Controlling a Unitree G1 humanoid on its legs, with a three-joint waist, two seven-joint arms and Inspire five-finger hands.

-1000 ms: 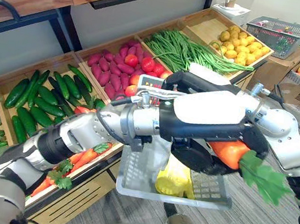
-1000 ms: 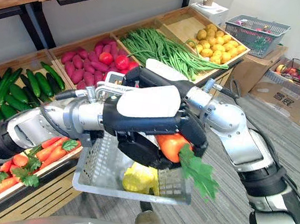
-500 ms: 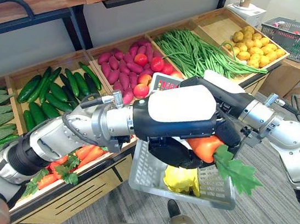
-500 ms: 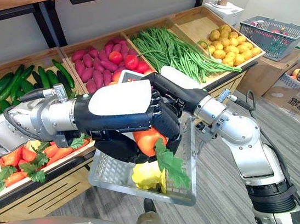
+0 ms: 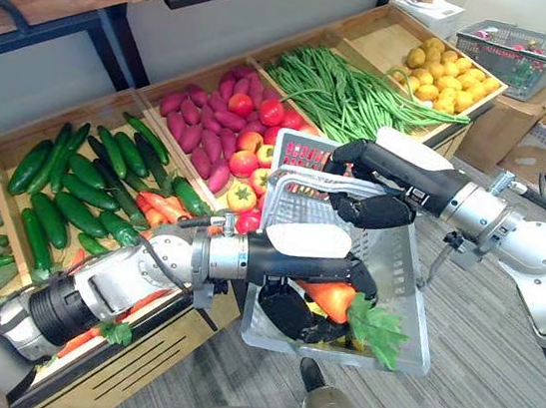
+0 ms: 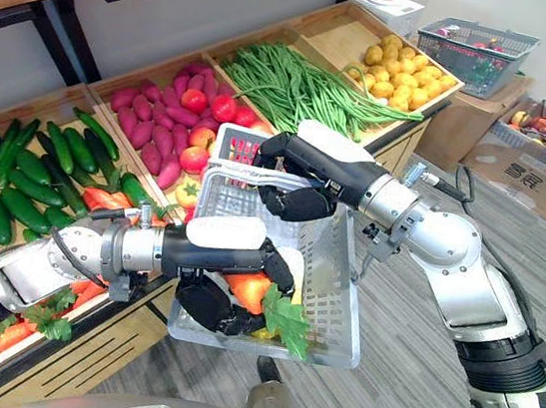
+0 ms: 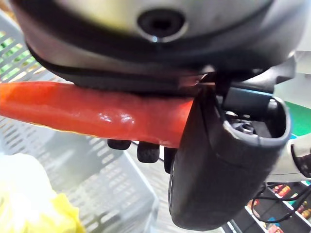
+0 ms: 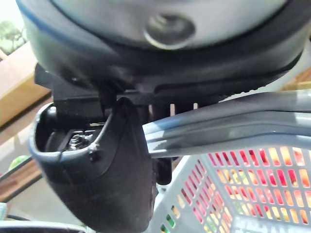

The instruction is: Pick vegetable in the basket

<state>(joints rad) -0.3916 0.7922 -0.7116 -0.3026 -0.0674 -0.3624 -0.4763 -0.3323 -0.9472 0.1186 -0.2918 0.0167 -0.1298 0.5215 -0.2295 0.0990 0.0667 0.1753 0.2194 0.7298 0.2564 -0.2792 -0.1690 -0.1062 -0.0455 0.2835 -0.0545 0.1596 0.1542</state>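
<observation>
Lowered since a second ago, the left hand (image 5: 290, 264) now hovers lower over the grey mesh basket (image 5: 418, 314) at the lower centre of the head views, where before it was higher up. Its fingers and thumb are curled tight round the orange carrot (image 5: 329, 297), whose green leafy top (image 5: 375, 330) points toward the basket's lower right corner. Beneath the carrot lies a yellow vegetable (image 7: 34, 208), possibly a pepper, though it is too blurred to be sure. At centre frame the right hand (image 5: 373, 209) has its fingers wrapped round the basket's grey handles (image 5: 307, 178), beside the wooden produce crates (image 5: 381, 37).
</observation>
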